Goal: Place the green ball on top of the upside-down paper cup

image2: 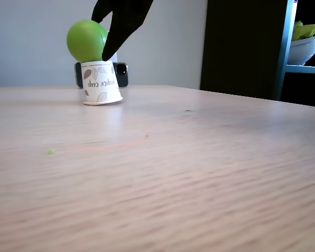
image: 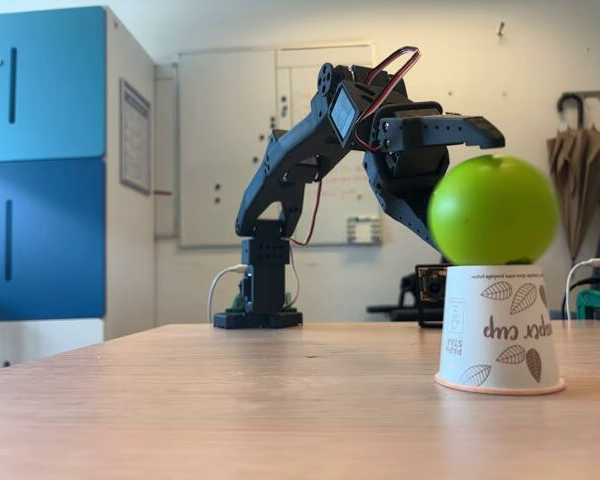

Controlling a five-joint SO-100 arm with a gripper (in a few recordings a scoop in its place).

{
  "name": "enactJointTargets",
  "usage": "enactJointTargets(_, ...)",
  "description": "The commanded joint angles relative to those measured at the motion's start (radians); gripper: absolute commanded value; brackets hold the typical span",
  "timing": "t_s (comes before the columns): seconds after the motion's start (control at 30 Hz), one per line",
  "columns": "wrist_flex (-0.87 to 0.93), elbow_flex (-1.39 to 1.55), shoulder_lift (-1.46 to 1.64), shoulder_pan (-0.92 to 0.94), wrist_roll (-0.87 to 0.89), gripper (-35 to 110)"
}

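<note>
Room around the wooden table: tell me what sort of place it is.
Probably an office or lab workroom. A whiteboard hangs on the back wall, blue cabinets stand at the left in a fixed view, and umbrellas hang at the right.

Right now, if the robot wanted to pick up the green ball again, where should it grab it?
Probably around the green ball's widest middle, fingers on opposite sides, coming from above. It is round and smooth, and sits on the upside-down paper cup, so a sideways push could roll it off.

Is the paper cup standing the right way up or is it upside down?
Upside down. The paper cup rests on its wide rolled rim, its lettering reads inverted in both fixed views, and the green ball sits on its narrow base.
</note>
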Motion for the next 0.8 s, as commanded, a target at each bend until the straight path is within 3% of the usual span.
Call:
enactJointTargets(0.0,0.008,-0.049,0.041,-0.005,0.006,41)
enactJointTargets(0.77,0.037,0.006,0.299,-0.028,-0.046,43)
